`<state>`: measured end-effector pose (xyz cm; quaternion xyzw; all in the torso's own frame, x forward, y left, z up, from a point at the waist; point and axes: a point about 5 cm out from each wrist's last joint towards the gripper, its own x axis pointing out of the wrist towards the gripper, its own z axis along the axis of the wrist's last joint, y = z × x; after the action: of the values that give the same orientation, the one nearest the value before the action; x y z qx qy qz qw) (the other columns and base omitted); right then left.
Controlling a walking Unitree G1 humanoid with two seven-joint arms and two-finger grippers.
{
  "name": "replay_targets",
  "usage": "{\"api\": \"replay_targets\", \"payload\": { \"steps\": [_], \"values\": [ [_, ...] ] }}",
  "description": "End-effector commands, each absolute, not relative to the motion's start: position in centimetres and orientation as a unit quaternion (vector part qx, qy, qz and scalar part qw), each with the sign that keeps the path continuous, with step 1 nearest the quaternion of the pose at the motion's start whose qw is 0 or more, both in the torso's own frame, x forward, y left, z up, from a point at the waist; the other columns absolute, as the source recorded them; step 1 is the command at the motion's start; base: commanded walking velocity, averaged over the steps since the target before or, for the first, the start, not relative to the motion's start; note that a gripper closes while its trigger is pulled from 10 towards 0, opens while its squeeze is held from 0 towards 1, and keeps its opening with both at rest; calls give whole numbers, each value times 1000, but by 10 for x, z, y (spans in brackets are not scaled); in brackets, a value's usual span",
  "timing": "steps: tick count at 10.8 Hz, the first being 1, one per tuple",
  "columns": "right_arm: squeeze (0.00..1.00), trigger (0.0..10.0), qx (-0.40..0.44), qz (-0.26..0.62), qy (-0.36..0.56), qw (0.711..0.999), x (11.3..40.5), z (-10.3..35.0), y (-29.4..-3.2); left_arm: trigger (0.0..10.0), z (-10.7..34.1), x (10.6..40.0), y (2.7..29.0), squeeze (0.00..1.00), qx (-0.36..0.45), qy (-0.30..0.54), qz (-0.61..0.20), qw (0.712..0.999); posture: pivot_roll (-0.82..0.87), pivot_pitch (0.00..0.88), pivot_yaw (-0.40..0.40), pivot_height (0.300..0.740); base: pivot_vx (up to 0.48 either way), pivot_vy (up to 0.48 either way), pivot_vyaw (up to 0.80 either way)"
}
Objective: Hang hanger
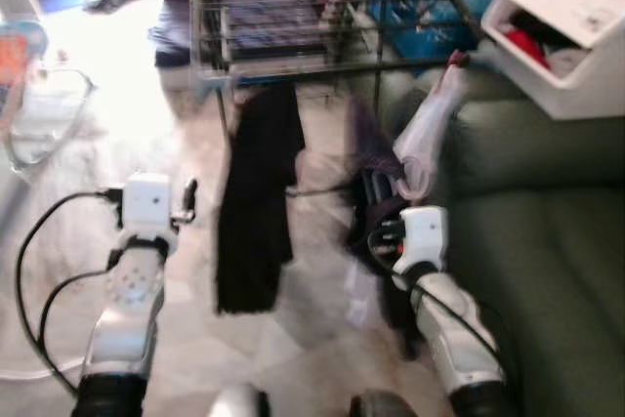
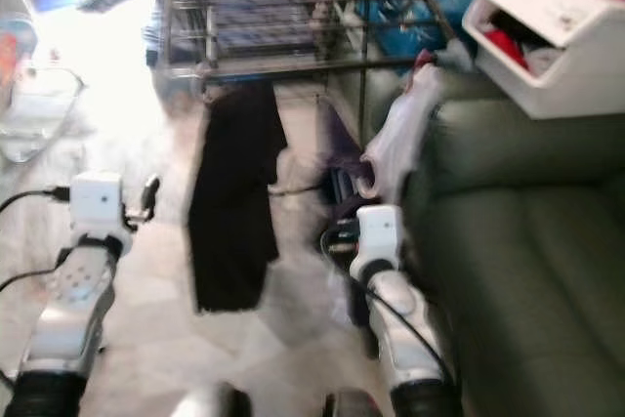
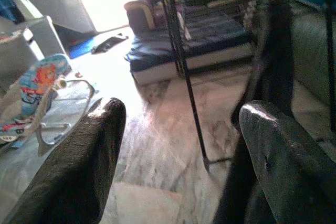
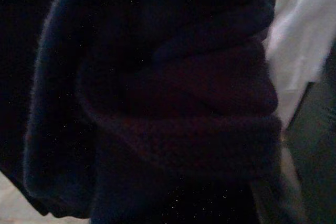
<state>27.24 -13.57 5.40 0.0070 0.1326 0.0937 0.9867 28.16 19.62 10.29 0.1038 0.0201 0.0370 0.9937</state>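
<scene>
Two arms: both are raised in front of the body, forearms pointing forward, the rack [image 1: 293, 17] standing beyond them at the far side.
Step in hand: judged as the carry toward the rack; nothing is seen being hooked onto a bar yet.
Hanger: no hanger can be made out with certainty, as the head views are blurred. A dark garment [image 1: 256, 202] is seen draped from the near edge of the rack, between the two arms. A second dark bundle [image 1: 376, 192] with pale cloth [image 1: 425, 134] above it is seen at the right gripper, against the green sofa [image 1: 547, 241].
Left gripper [image 3: 181, 145]: held up on the left over the pale floor [image 1: 146, 144], fingers [image 3: 84, 166] spread wide with nothing between them; a rack leg and the garment are seen through the gap.
Right gripper [image 1: 381, 202]: buried in the dark bundle; its wrist view is covered by dark folded fabric [image 4: 173, 103], so it cannot be told whether the fingers are closed or what is gripped.
Right side: a white bin [image 1: 566, 36] is seen above the sofa's far end.
Next move, as judged: the load at the right gripper would need to be lifted clear of the sofa edge and brought up to a free bar of the rack, with a hook, if one is held, turned to face the bar.
Risk, as judged: dangling cloth could catch on the rack's lower bars or on the draped garment.
</scene>
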Motion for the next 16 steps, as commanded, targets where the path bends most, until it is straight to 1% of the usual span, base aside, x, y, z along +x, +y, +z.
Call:
{"api": "replay_targets", "payload": {
  "steps": [1, 2, 4, 6, 7, 10, 16],
  "values": [
    [0, 10000, -3, 79, 134, 988, 274, 54, -145, 10000, 100, 279, 191, 0, 101, 23, 28, 994, -48, 50, -17, 740, 0, 476, 0],
    [0, 10000, -4, 76, 142, 987, 274, 53, -146, 10000, 102, 280, 189, 0, 106, 13, 20, 994, -48, 47, -20, 740, 0, 465, 0],
    [0, 10000, 1, 64, 162, 985, 276, 49, -147, 10000, 104, 280, 183, 0, 106, 6, 5, 994, -48, 47, -20, 740, 0, 0, 0],
    [0, 10000, 4, 56, 158, 986, 278, 51, -149, 10000, 106, 280, 181, 0, 97, -1, -14, 995, -48, 47, -20, 740, 0, 0, 0],
    [0, 10000, 6, 46, 149, 988, 280, 53, -151, 10000, 106, 280, 181, 0, 95, -5, -17, 995, -48, 47, -20, 740, 270, 0, 0],
    [0, 10000, 6, 34, 135, 990, 279, 56, -156, 10000, 106, 278, 180, 0, 93, -7, -22, 995, -46, 50, -23, 740, 452, 0, 0],
    [0, 10000, 2, 32, 130, 991, 283, 58, -157, 10000, 106, 277, 179, 0, 88, -7, -20, 996, -49, 59, -26, 740, 474, 0, 0]
  ]
}}
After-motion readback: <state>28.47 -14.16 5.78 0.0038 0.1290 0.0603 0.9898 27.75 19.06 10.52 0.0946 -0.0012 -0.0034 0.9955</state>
